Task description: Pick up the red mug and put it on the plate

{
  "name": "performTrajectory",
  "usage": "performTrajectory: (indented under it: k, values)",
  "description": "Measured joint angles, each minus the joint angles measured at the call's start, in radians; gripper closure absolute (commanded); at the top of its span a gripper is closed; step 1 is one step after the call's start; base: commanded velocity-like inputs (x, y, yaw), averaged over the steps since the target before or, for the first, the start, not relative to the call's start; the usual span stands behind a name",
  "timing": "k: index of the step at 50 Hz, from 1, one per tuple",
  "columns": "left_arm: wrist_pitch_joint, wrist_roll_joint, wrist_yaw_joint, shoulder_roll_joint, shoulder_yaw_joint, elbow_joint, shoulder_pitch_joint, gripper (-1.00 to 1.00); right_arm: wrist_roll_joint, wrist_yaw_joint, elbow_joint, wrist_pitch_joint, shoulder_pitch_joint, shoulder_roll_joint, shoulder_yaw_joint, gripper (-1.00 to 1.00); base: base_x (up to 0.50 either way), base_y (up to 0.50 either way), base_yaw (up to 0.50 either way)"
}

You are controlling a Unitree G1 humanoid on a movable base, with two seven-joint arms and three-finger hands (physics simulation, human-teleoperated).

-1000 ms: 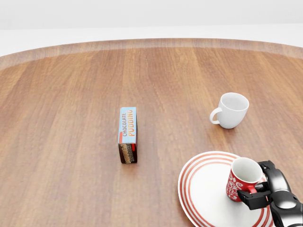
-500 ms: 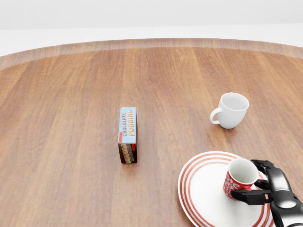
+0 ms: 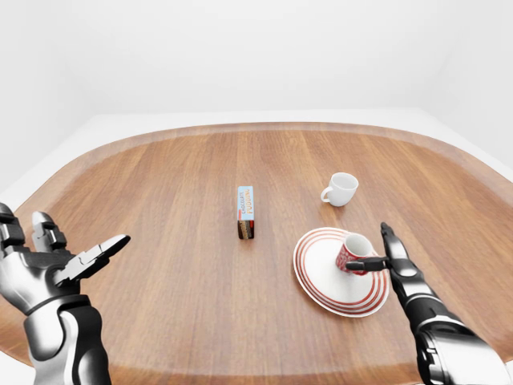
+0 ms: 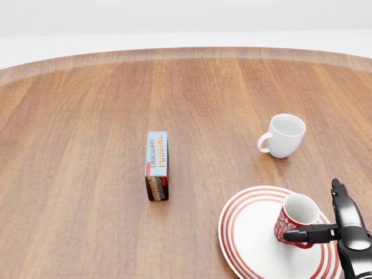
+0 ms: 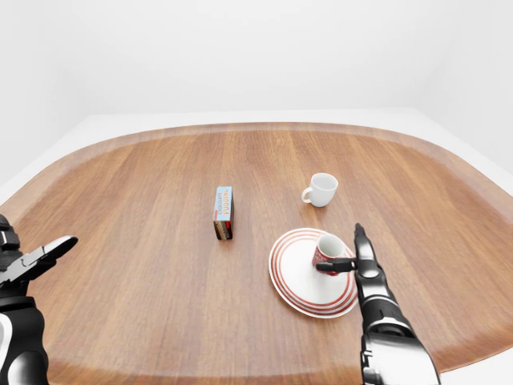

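Red mug [image 4: 297, 220] sits upright on the plate [image 4: 250, 232], toward the plate's 3 o'clock side in head view, rim up, not centred. Plate is white w/ red rings, resting on the wood table [image 4: 87, 174].

Right hand [image 4: 325, 218] is beside the mug at its 3–4 o'clock: fingers spread, one finger [image 4: 305, 235] stretched flat across the mug's lower wall at about 5 o'clock, another pointing up toward 12. Nothing is closed round the mug; whether that low finger touches the wall or just clears it can't be told.

Left hand [image 3: 48, 261] hangs at the left-eye view's lower-left edge, fingers splayed, palm up, holding nothing, well apart from everything.

White mug [image 4: 283, 135] stands at the plate's 12–1 o'clock, apart from it. Pudding box [image 4: 157, 165] lies at the plate's 10 o'clock, well apart.

Task looks essentially done; only the retreat is left.

Risks:
- low finger drags the mug on pull-back → mug slides toward the plate's rim or tips
- handle position unclear; a snag on it is possible
- upward withdrawal safer than a sideways sweep
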Motion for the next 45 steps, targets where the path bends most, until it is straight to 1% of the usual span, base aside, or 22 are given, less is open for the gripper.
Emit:
performTrajectory:
  k: [4, 6, 8, 12, 14, 16, 17, 24, 31, 45]
  values:
    - [0.000, 0.000, 0.000, 0.000, -0.001, -0.001, -0.001, -1.00, 0.013, 0.018, -0.153, 0.000, 0.045, -0.002, -0.016, -1.00, 0.00, 0.00, 0.00]
    - [0.000, 0.000, 0.000, 0.000, -0.001, -0.001, -0.001, -1.00, 0.018, 0.031, -0.260, 0.012, 0.077, 0.001, -0.030, -1.00, 0.00, 0.00, 0.00]
    - [0.000, 0.000, 0.000, 0.001, 0.000, -0.002, -0.001, -1.00, 0.020, 0.046, -0.379, 0.037, 0.111, 0.005, -0.047, -1.00, 0.00, 0.00, 0.00]
    - [0.000, 0.000, 0.000, 0.001, 0.001, -0.003, -0.001, -1.00, 0.021, 0.086, -0.619, 0.109, 0.179, 0.021, -0.089, -1.00, 0.00, 0.00, 0.00]
    - [0.000, -0.001, 0.000, 0.001, 0.001, -0.003, -0.001, -1.00, 0.019, 0.104, -0.725, 0.140, 0.206, 0.029, -0.108, -1.00, 0.00, 0.00, 0.00]
    - [0.000, -0.001, 0.001, 0.001, 0.002, -0.004, -0.001, -1.00, 0.018, 0.121, -0.817, 0.168, 0.228, 0.037, -0.126, -1.00, 0.00, 0.00, 0.00]
    - [0.000, -0.002, 0.001, 0.001, 0.002, -0.004, -0.001, -1.00, 0.017, 0.129, -0.857, 0.175, 0.239, 0.040, -0.134, -1.00, 0.00, 0.00, 0.00]
    - [0.000, -0.002, 0.001, 0.001, 0.003, -0.005, 0.000, -1.00, 0.018, 0.171, -1.087, 0.175, 0.291, 0.059, -0.185, -1.00, 0.00, 0.00, 0.00]
    - [0.000, -0.003, 0.000, 0.000, 0.004, -0.005, 0.001, -1.00, 0.038, 0.181, -1.243, 0.175, 0.319, 0.070, -0.231, -1.00, 0.00, 0.00, 0.00]
    - [0.000, -0.002, -0.001, -0.001, 0.003, -0.003, 0.002, -1.00, 0.074, 0.187, -1.386, 0.175, 0.346, 0.077, -0.274, -1.00, 0.00, 0.00, 0.00]
